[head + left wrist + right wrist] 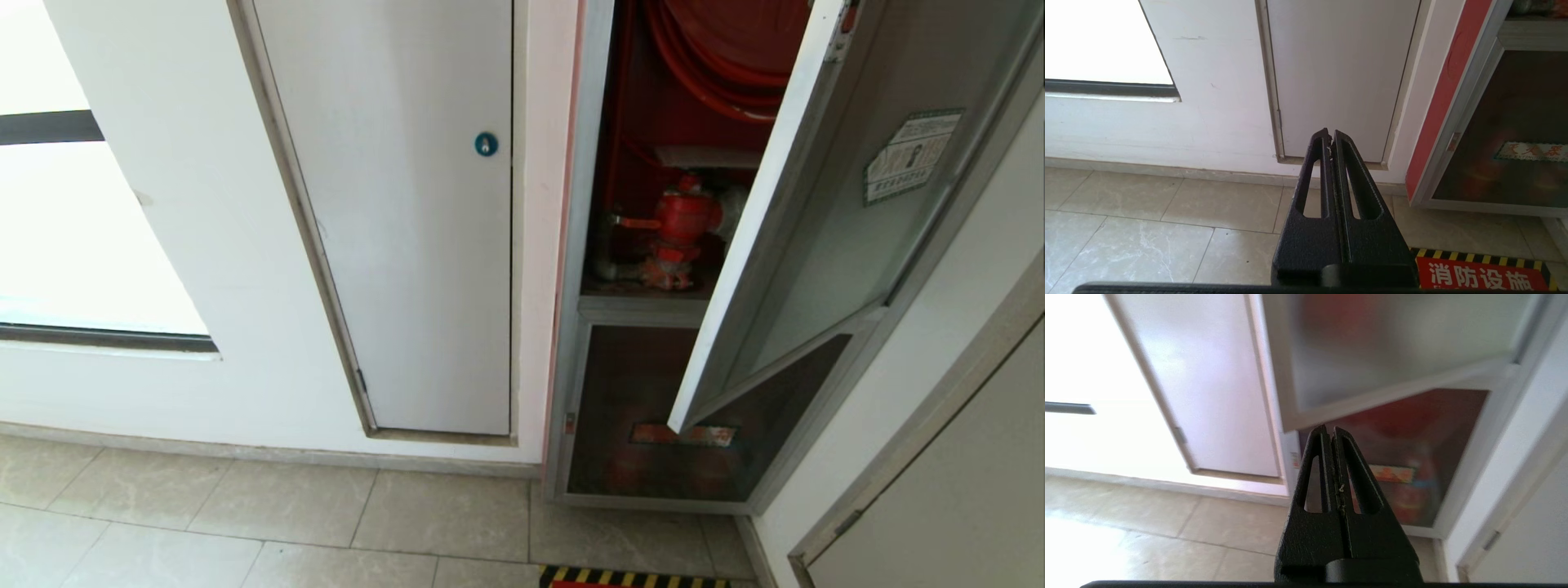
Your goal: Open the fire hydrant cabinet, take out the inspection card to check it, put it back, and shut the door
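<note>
The fire hydrant cabinet (571, 245) stands in the wall with its door (816, 245) swung partly out from the left edge, the hexagonal sticker (910, 155) showing on the glass. Inside are the red hose reel (710, 57) and the red valve (682, 220). A whitish flat strip above the valve looks like the inspection card (706, 157). Neither arm shows in the head view. In its wrist view my right gripper (1329, 433) is shut and empty, just below the door's (1392, 347) lower corner. My left gripper (1330, 136) is shut and empty, low over the floor.
A white panel (408, 245) with a blue round lock (486, 144) sits left of the cabinet. Below the door is a smaller dark glass panel (653, 392) with a red label strip (682, 434). A yellow-black floor marking (633, 577) lies in front; another door frame (922, 457) stands at the right.
</note>
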Motion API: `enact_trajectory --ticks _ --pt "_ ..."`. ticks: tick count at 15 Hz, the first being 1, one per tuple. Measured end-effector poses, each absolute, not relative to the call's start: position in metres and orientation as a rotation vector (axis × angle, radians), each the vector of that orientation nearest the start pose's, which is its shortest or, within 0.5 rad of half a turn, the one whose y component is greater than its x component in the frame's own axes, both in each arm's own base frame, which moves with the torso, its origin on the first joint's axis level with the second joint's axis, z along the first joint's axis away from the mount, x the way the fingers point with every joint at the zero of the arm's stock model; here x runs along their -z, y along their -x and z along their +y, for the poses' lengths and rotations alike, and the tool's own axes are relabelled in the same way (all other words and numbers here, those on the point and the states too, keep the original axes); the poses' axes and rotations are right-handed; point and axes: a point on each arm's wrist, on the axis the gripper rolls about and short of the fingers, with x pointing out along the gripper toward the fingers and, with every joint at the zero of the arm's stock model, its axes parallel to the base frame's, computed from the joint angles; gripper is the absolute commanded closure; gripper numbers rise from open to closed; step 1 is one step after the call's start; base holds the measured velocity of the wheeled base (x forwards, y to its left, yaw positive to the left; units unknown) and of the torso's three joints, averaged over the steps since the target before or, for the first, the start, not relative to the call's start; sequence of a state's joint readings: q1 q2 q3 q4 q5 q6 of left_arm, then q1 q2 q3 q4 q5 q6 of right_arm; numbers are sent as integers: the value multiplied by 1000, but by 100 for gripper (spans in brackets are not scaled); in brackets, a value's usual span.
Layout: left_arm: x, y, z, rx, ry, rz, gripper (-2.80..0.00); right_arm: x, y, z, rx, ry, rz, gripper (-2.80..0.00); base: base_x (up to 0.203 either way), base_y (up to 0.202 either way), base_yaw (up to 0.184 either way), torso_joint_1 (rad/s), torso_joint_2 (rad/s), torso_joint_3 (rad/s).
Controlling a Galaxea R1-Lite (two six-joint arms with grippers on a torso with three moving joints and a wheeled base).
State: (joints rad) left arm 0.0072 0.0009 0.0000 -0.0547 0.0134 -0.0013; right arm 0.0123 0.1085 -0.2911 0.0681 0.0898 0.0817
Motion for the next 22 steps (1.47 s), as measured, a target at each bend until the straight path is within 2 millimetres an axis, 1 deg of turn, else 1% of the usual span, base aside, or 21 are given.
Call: enact_trajectory --ticks 3,6,10,13,18,20,22 --pt "-81 23 0 -21 2 -54 0 -182 36 3 -177 -82 -120 0 0 0 0 0 0 0" --pt "-81 23 0 -21 1 -54 0 -203 31 5 -238 -81 -114 0 0 0 0 0 0 0" --pt "-81 23 0 -20 1 -54 0 -231 13 7 -362 -78 -71 0 0 0 0 0 0 0" --pt "-81 23 0 -20 1 -54 0 -252 -13 10 -459 -82 -26 0 0 0 0 0 0 0" --pt "-81 23 0 -20 2 -54 0 -280 -70 17 -583 -89 7 0 0 0 0 0 0 0" --pt "-81 23 0 -21 1 -54 0 -288 -89 24 -649 -93 30 0 0 0 0 0 0 0" --pt "-81 23 0 -21 1 -53 0 -292 -104 32 -699 -97 60 0 0 0 0 0 0 0"
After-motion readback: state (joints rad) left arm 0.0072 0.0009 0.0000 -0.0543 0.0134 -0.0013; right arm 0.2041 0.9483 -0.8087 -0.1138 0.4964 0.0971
